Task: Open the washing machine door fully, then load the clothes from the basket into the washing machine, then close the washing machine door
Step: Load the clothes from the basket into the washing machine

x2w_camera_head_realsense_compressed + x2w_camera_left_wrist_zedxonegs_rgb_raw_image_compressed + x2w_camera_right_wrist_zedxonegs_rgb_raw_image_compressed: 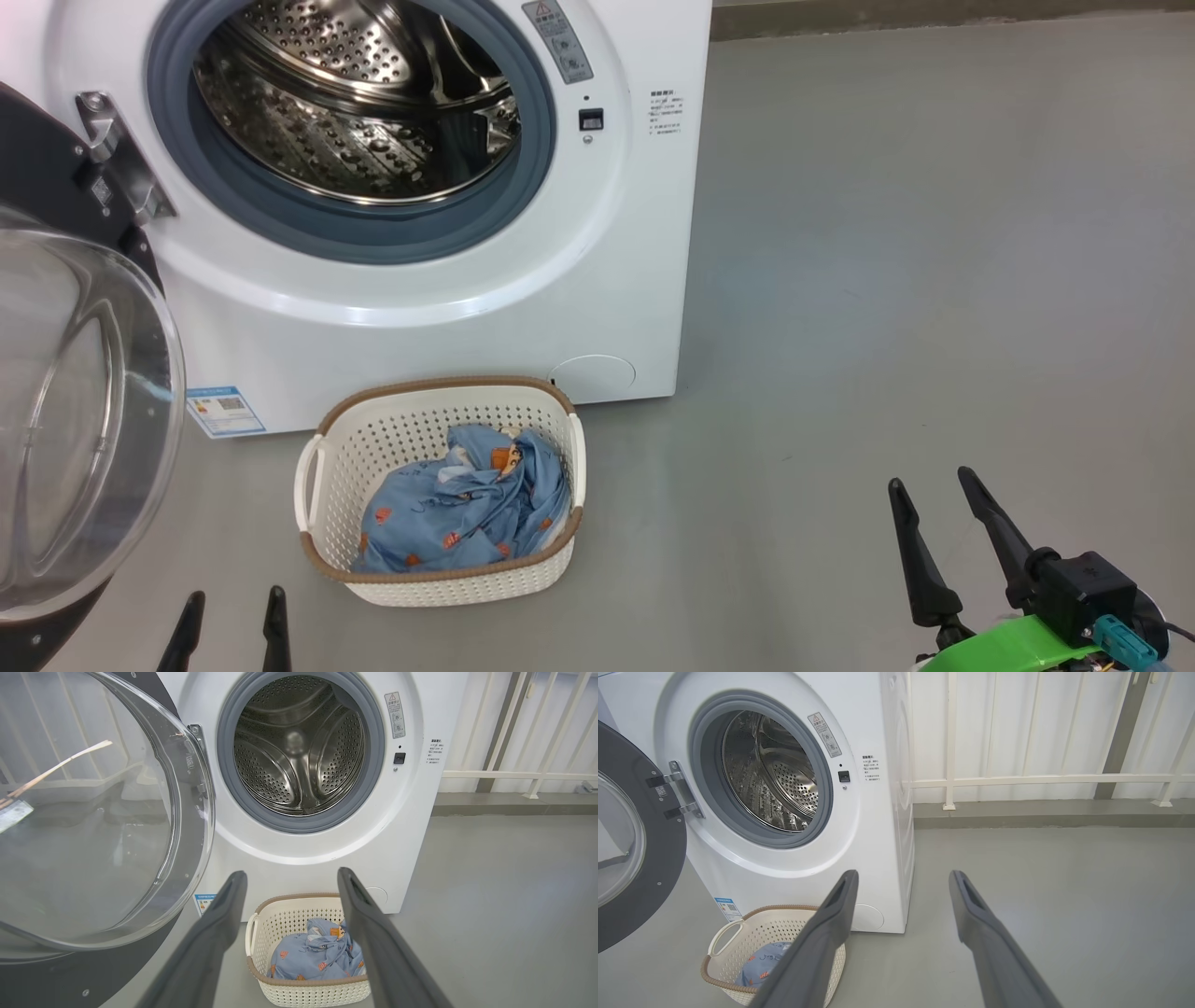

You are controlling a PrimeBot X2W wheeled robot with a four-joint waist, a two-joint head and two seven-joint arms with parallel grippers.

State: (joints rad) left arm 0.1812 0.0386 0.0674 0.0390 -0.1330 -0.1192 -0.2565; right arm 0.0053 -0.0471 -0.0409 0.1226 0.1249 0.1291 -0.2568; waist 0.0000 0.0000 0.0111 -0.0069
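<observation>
Head camera looking steeply down from above, close on washer (420, 327) front and basket (401, 439); door (84, 420) crowding 9 o'clock. Left wrist camera sitting low, facing drum (299, 751) head-on, basket at 6 o'clock. Right wrist camera sitting further right, viewing washer obliquely at 10 o'clock, railing (1017, 780) at 2 o'clock. All three sharing washer, basket, door.

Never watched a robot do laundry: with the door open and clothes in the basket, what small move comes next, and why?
Probably lower the left gripper onto the clothes in the basket. The door stands wide open, the drum looks bare, and that gripper is open, empty and nearer the basket than the right gripper.
</observation>
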